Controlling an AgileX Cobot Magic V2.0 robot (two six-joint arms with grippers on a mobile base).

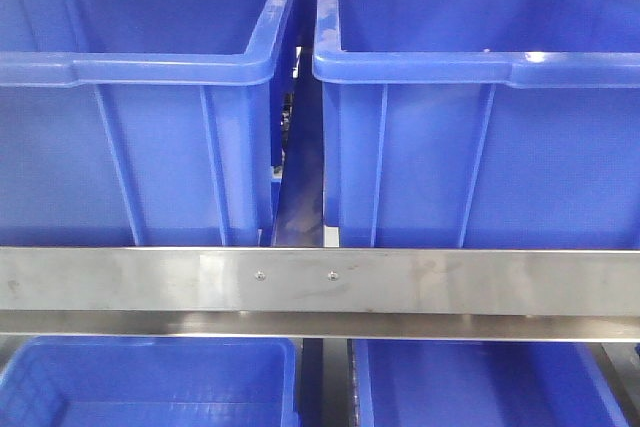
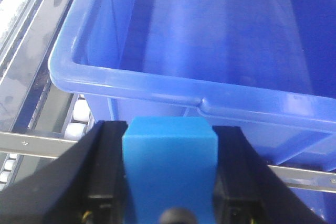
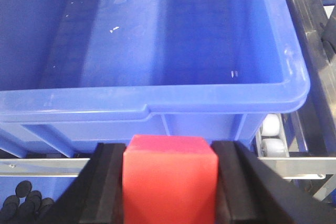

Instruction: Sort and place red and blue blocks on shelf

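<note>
My left gripper (image 2: 169, 129) is shut on the blue block (image 2: 169, 166), which fills the gap between the black fingers. It hovers just short of the near rim of a big blue bin (image 2: 157, 85). In the right wrist view my right gripper (image 3: 169, 145) is shut on the red block (image 3: 169, 182), held before the front wall of another blue bin (image 3: 157, 98). The shelf's steel front rail (image 1: 320, 282) with two small screws crosses the front view. Neither gripper shows in the front view.
Two large blue bins (image 1: 140, 67) (image 1: 480, 57) sit side by side on the upper tier, with a narrow gap between them. Two more bins (image 1: 150, 382) (image 1: 480, 387) sit below the rail. White rollers (image 3: 270, 135) line the rack. Black round parts (image 3: 23, 198) lie lower left.
</note>
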